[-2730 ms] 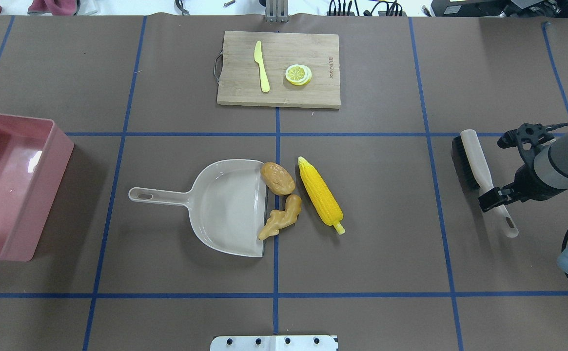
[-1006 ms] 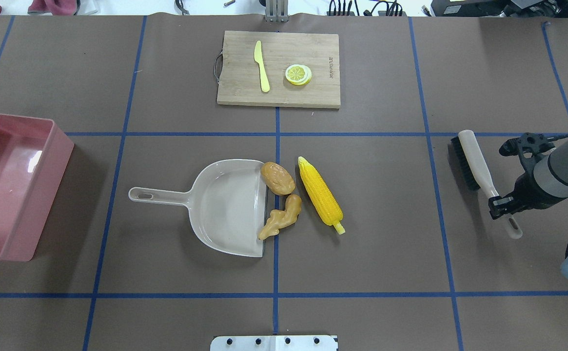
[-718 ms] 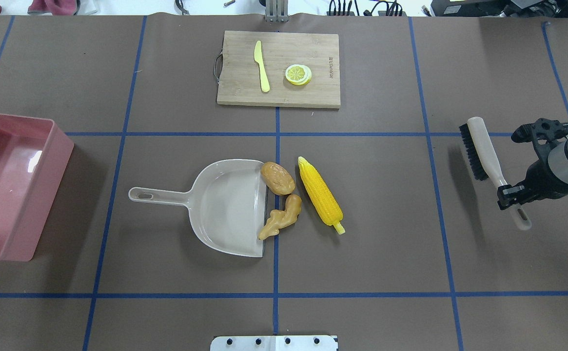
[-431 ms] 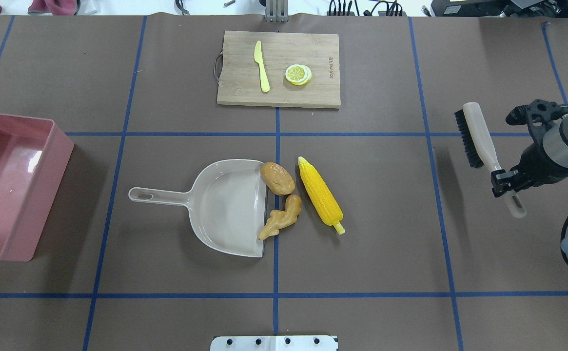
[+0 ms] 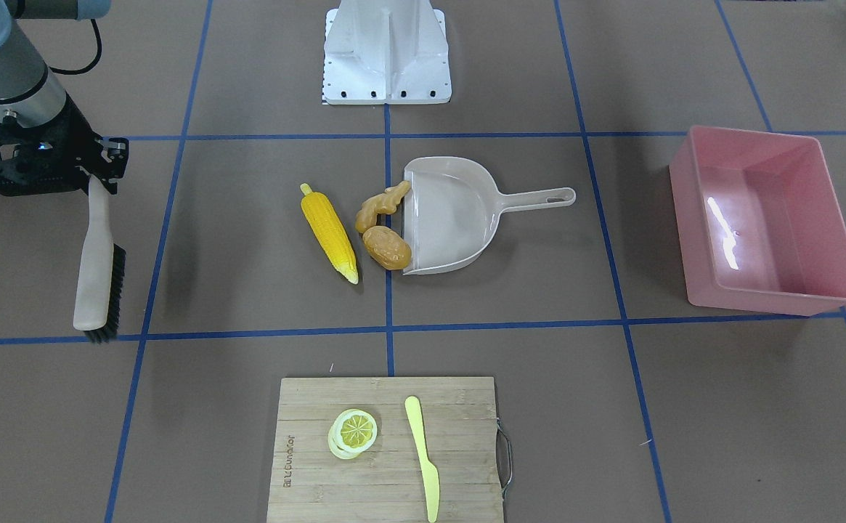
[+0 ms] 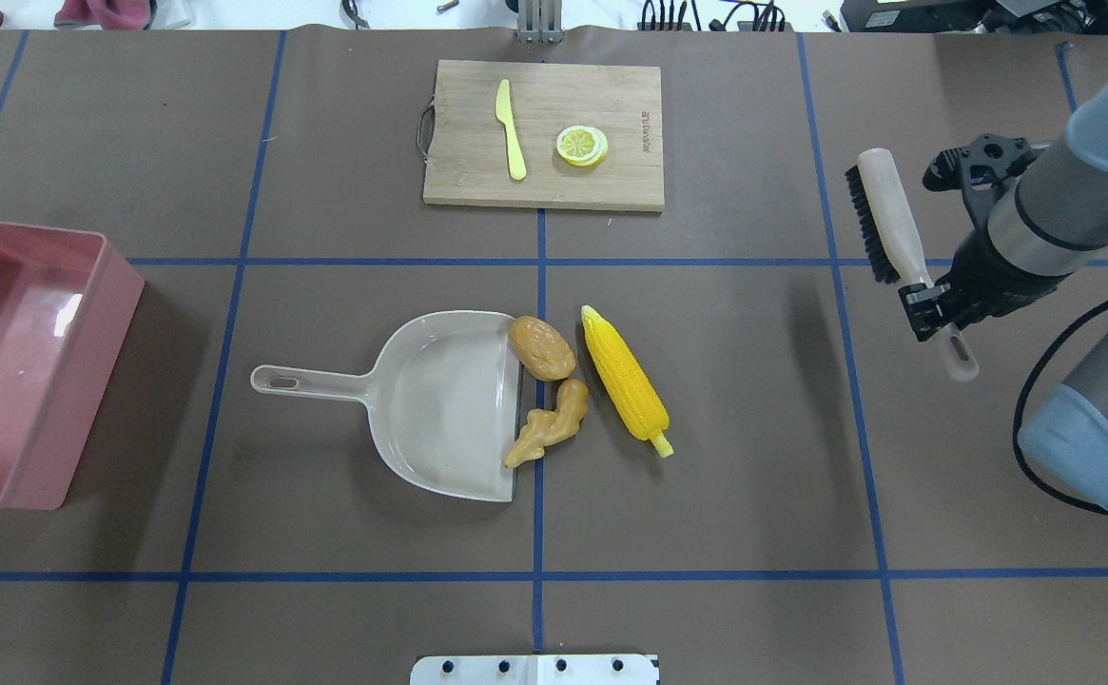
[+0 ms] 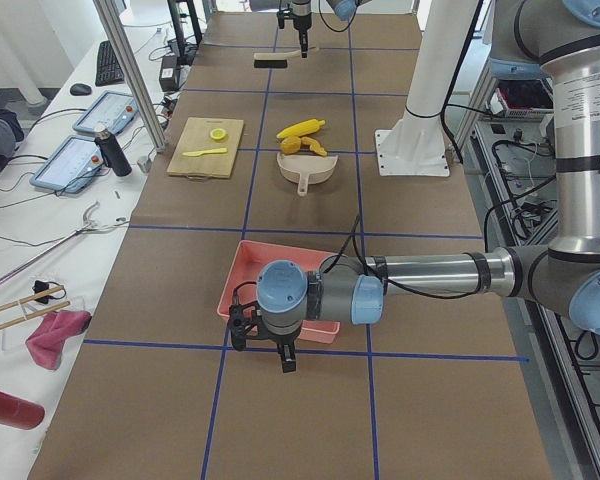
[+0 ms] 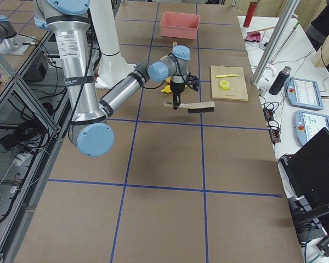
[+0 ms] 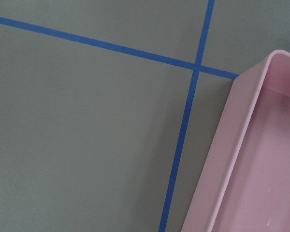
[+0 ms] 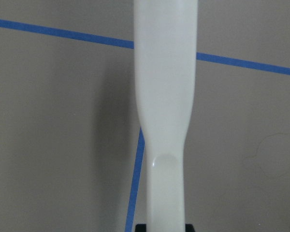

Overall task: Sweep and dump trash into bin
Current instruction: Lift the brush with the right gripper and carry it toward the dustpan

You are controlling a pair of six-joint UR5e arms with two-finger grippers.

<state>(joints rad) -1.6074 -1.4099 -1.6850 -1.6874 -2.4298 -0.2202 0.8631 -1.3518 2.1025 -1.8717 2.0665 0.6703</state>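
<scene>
Up close, we see the right gripper [image 6: 929, 309] clamped on the handle of a brush [image 6: 882, 214] held clear of the table, its fingers barely showing in the wrist view. Corn cob [image 6: 625, 381], ginger root [image 6: 549, 425] and potato [image 6: 542, 347] lie at the dustpan's [image 6: 439, 409] mouth. Beside the half-cropped pink bin [image 6: 97, 381] hangs the left gripper [image 7: 265, 340]; whether it is open, we cannot tell.

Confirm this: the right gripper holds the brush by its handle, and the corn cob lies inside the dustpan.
Wrong on the corn cob: it lies on the table outside the dustpan, as the overhead exterior view shows. The right gripper does hold the brush by its handle.
</scene>
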